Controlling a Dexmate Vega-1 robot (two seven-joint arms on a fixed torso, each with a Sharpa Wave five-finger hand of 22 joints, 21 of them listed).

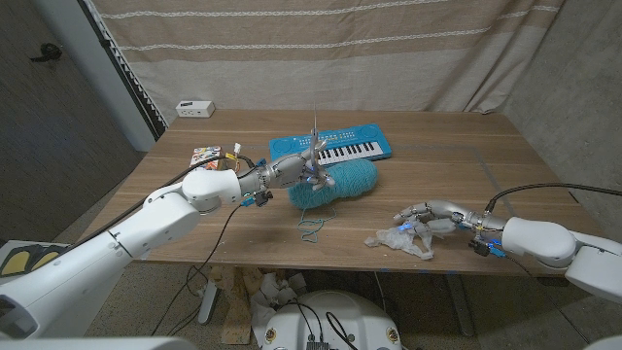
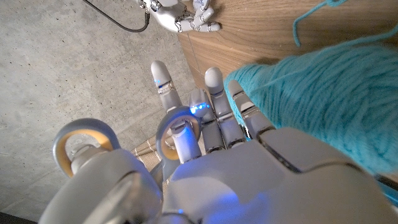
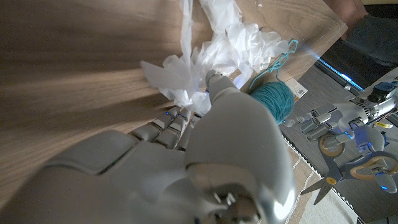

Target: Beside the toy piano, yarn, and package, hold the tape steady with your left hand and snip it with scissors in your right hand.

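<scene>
Centre frame, the left hand (image 1: 303,173) grips scissors (image 1: 317,146) upright above teal yarn (image 1: 340,183). Lower right, the right hand (image 1: 428,218) clutches crumpled clear tape (image 1: 398,239) — flimsy, clingy, likely best pinched at an edge.

Wooden table (image 1: 505,175) fills the middle of the head view, plank grain running left to right, warm brown, light even with no hard shadows. Behind it, across the top of the frame, hangs a beige cloth backdrop (image 1: 389,49) with thin pale horizontal stripes, falling in loose folds. Upper left: dark grey door (image 1: 49,146) with a pale slanted frame beside it. Small white box (image 1: 195,108) sits at the table's far left corner. Concrete-grey floor (image 1: 175,292) shows at lower left under the table edge, with a white power strip (image 1: 207,303) and crumpled paper (image 1: 267,292) lying on it.
</scene>
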